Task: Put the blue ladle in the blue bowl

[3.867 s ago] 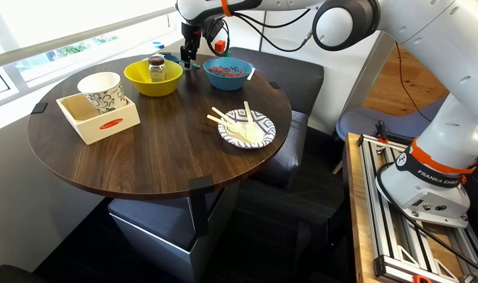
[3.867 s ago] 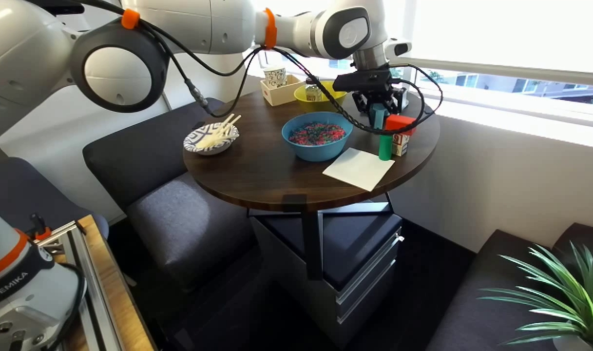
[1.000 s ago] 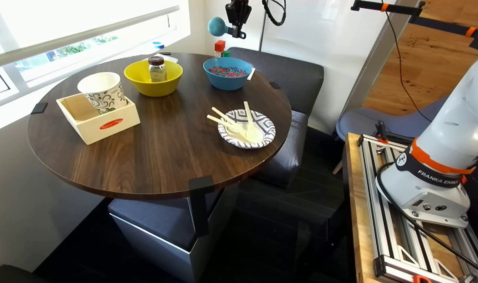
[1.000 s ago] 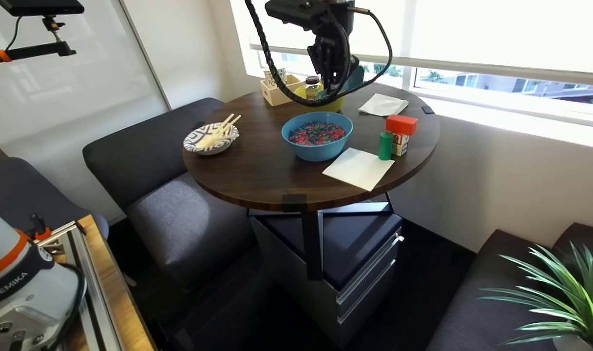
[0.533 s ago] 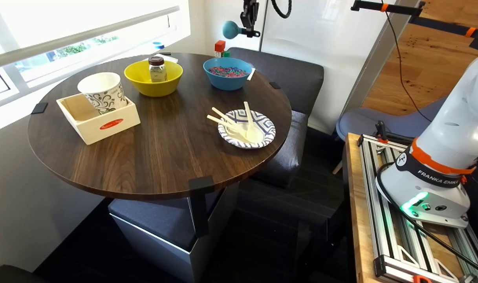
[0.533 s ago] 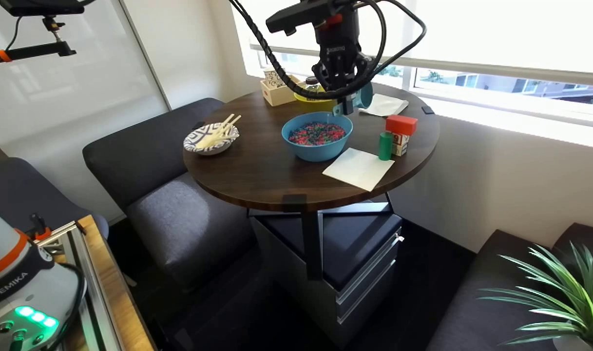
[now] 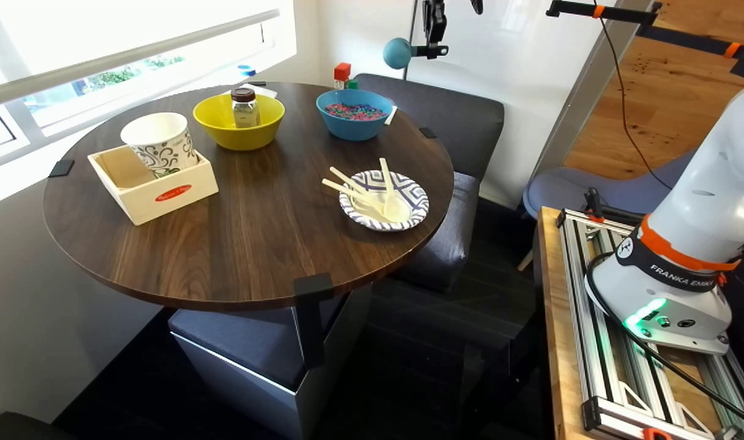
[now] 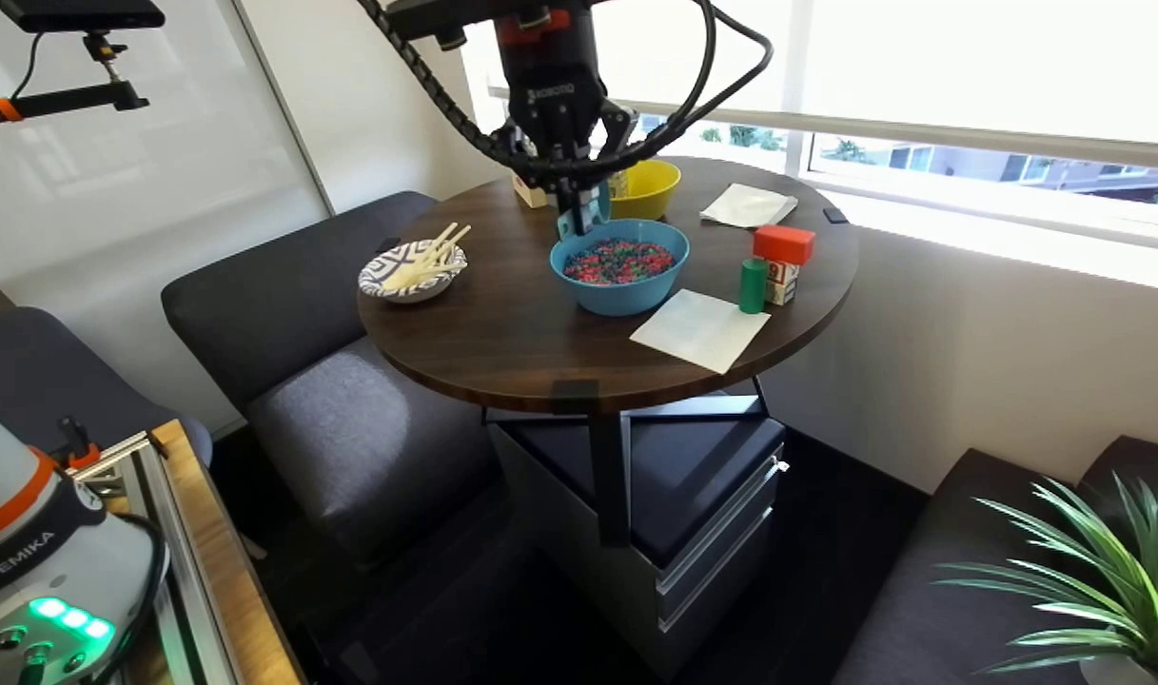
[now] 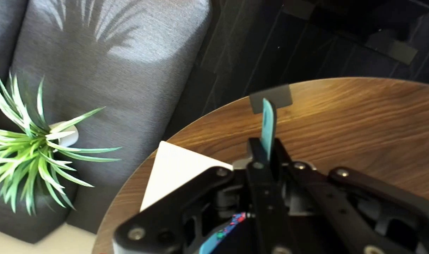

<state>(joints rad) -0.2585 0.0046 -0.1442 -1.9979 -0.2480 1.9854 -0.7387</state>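
In an exterior view, on the worktop [image 7: 268, 214] stands the blue bowl [image 7: 354, 129]; at its one o'clock the blue ladle [image 7: 397, 54] hangs high, presumably to clear the rim, scoop toward nine o'clock; my tool [image 7: 432, 52] clamps its handle, leaving the scoop free.

"FRANKA EMIKA" on base [image 7: 692, 302], well apart from blue bowl [image 8: 617, 301]; round emblem [image 7: 625, 247] beside letters. Band [image 8: 31, 557] of base, cut by frame edge in exterior view: "KA EMIKA". "ROBOTIQ" on gripper [image 8: 577, 211], up-left of blue bowl in exterior view. Digit "9" on red-topped box [image 8: 783, 247], right of blue bowl in exterior view. Left of blue bowl in exterior view: red oval [image 7: 173, 192] on wooden box [image 7: 148, 209] and label [image 7: 246, 116] on jar [image 7: 244, 105], lettering too small to read.
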